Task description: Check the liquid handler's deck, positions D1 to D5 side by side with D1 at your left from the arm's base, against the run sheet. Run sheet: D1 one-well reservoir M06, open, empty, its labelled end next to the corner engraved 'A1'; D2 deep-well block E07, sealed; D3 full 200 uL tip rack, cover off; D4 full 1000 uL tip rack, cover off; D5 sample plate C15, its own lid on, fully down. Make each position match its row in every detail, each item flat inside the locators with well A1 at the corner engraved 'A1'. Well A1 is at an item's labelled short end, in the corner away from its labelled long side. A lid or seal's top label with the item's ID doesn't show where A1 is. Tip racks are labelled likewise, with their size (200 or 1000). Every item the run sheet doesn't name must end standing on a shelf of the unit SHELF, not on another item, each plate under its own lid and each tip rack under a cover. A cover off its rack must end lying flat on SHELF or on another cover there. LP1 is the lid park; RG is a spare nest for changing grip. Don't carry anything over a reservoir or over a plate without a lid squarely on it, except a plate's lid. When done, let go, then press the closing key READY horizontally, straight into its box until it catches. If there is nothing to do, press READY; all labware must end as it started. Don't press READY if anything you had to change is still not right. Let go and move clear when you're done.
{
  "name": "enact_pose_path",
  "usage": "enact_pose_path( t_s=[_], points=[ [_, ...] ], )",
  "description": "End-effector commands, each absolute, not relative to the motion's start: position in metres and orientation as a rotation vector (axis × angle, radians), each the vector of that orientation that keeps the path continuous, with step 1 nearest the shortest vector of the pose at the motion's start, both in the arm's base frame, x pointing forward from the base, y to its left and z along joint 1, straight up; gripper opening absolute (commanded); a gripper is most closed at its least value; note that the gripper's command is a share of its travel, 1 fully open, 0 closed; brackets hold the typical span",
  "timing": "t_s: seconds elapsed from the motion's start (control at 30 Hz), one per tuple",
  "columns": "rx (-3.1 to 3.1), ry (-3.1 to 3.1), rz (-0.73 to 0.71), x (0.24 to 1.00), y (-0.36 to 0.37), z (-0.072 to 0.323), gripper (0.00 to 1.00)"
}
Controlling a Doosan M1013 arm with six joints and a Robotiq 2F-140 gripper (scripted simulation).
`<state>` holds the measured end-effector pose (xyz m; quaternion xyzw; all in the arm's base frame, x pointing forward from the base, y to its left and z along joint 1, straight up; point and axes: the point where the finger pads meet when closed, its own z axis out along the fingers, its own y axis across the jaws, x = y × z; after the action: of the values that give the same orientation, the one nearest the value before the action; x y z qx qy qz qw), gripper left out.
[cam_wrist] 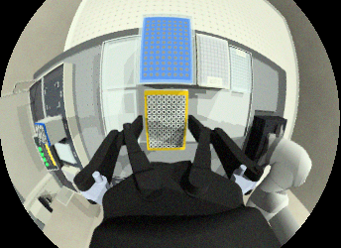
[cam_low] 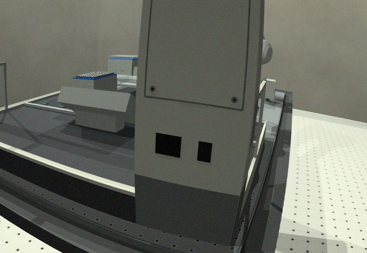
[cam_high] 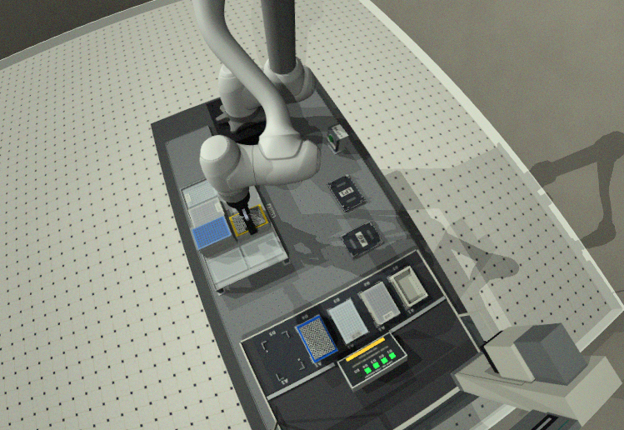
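My gripper [cam_high: 248,226] [cam_wrist: 165,121] is open and hangs low over the unit SHELF [cam_high: 268,249], its fingers astride an uncovered yellow-rimmed tip rack [cam_high: 261,214] [cam_wrist: 166,107]. I cannot tell whether the fingers touch the rack's sides. On the deck, from right to left, stand an open reservoir [cam_high: 407,287], a whitish plate [cam_high: 379,302], a second whitish plate [cam_high: 346,320] and a blue-rimmed uncovered tip rack [cam_high: 316,337] [cam_low: 94,74]. The leftmost deck position [cam_high: 282,354] is bare. The gripper is hidden in the exterior view.
On SHELF beside the yellow rack stand a blue-covered rack [cam_high: 210,232] [cam_wrist: 167,49] [cam_low: 122,63] and two pale plates [cam_high: 205,212] [cam_high: 199,192]. Two dark nests [cam_high: 346,193] [cam_high: 362,238] lie right of the shelf, and the key box [cam_high: 336,135] stands near the base. A tall tower [cam_low: 195,119] blocks the exterior view.
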<state>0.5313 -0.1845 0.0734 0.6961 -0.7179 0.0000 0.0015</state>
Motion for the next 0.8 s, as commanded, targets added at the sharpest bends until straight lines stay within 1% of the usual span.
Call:
enact_pose_path(
  t_s=[0.0, 0.77],
  points=[
    [2.185, -2.254, 0.001, 0.532, -0.185, 0.078, 0.66],
    [2.185, -2.254, 0.001, 0.532, -0.185, 0.113, 0.66]
  ],
)
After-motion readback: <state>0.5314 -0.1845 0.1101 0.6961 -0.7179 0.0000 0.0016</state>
